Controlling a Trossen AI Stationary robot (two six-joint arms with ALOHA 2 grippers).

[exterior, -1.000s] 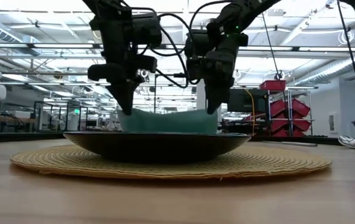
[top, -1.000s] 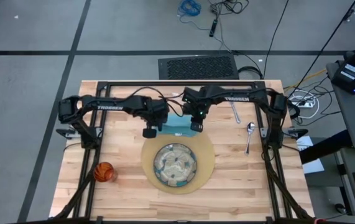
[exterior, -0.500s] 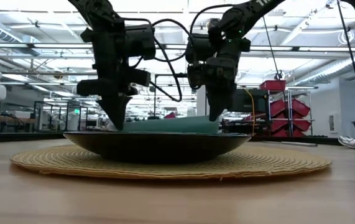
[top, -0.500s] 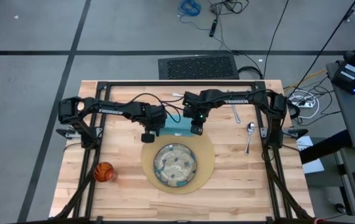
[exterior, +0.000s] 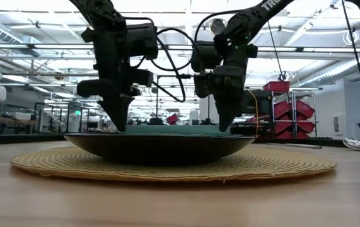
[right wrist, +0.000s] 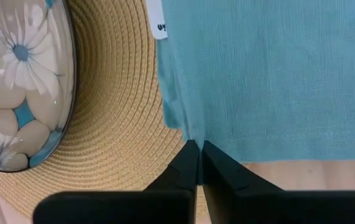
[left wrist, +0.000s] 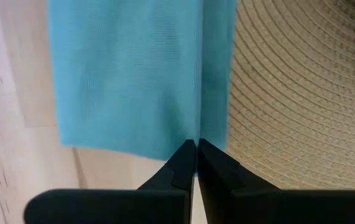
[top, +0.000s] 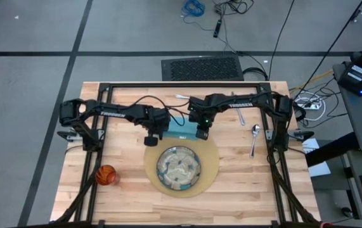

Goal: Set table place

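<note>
High: both claws over napkin [top: 179, 130] at mat [top: 213, 166] far edge; plate [top: 179, 166] centred on mat. Cup [top: 106, 175] left of mat, spoon [top: 255, 138] and fork [top: 239, 114] right, all on table [top: 130, 196].
Low: L claw [exterior: 120, 123], R claw [exterior: 225, 125] tips down behind plate.
L wrist: claw pinched on napkin edge.
R wrist: claw [right wrist: 199, 152] pinched on napkin edge by mat.

Napkin [top: 179, 129] lower now, nearly flat behind the plate [top: 178, 167]; left gripper [top: 150, 140] farther outward.
</note>
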